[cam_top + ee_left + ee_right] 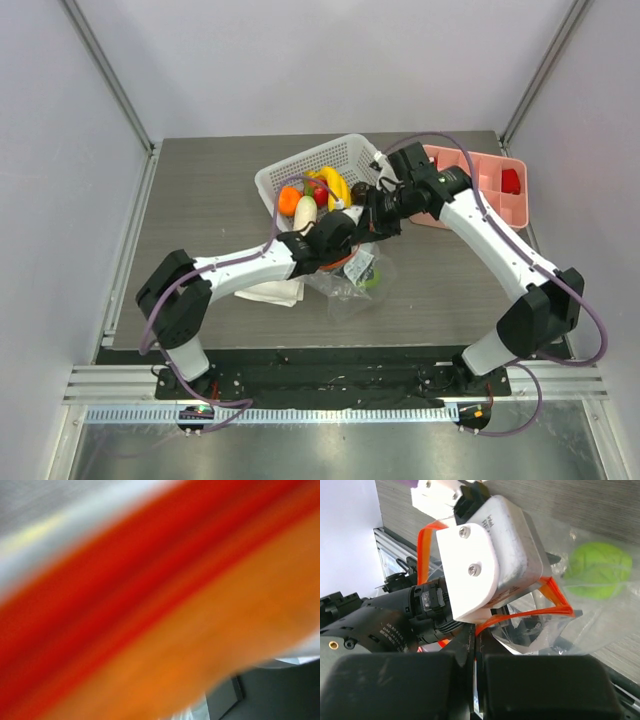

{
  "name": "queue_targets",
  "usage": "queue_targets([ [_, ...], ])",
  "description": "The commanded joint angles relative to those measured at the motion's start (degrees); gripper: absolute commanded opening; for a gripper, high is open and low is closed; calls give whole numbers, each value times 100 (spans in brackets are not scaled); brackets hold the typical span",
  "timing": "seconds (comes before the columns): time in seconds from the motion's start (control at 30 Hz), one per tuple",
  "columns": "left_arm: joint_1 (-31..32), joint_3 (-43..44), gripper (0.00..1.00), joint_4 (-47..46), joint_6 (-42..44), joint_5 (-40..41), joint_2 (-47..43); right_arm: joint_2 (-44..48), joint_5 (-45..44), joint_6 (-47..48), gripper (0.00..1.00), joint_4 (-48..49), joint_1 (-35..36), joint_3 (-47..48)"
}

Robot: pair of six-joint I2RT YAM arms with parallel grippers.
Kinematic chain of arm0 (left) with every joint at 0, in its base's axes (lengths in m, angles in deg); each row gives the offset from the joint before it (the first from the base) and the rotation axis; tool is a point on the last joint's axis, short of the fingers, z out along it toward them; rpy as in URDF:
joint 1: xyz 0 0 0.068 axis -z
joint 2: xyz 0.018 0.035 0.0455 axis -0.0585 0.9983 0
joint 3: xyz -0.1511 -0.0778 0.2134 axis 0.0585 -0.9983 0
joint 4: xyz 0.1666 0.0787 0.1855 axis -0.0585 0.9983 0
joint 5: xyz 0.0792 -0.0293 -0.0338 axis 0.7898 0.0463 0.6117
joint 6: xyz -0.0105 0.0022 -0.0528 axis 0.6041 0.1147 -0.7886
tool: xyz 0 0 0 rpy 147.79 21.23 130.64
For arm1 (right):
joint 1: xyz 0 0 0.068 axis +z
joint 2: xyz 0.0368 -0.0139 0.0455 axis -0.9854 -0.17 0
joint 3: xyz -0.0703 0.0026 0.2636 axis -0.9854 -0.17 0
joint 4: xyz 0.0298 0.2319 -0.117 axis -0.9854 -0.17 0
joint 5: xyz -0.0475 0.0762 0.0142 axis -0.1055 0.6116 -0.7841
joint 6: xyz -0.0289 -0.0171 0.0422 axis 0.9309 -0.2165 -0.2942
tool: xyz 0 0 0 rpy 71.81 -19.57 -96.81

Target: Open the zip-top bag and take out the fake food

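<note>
The zip-top bag (350,290) lies crumpled on the tabletop (210,200) just in front of the white basket (345,152), with a green apple (599,570) inside it. The right claw (476,652) is pinched tight on the bag's orange-red zip strip (422,550). The left claw (348,248) sits at the bag's mouth with the strip looped around it, and it is partly open.

In the white plastic lattice basket (300,163) lie yellow plastic toy bananas (333,185). The pink plastic compartment tray (468,153) sits right of it. Just before it, my left gripper (352,232) and right gripper (380,218) meet over the clear zip-top plastic bag (350,287); the white cloth (275,293) lies before it, leftward.
</note>
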Motion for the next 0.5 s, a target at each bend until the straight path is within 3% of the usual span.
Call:
queue_targets([
  [0.0,150,-88,67,-402,-141,-351,-49,575,-350,83,1,372,-57,-1170],
  [0.23,159,246,68,-508,105,-411,417,1156,-367,-208,1,874,-48,-2211],
  [0.47,299,-369,68,-1694,61,-1817,233,1262,-429,-296,1,901,-57,-2273],
])
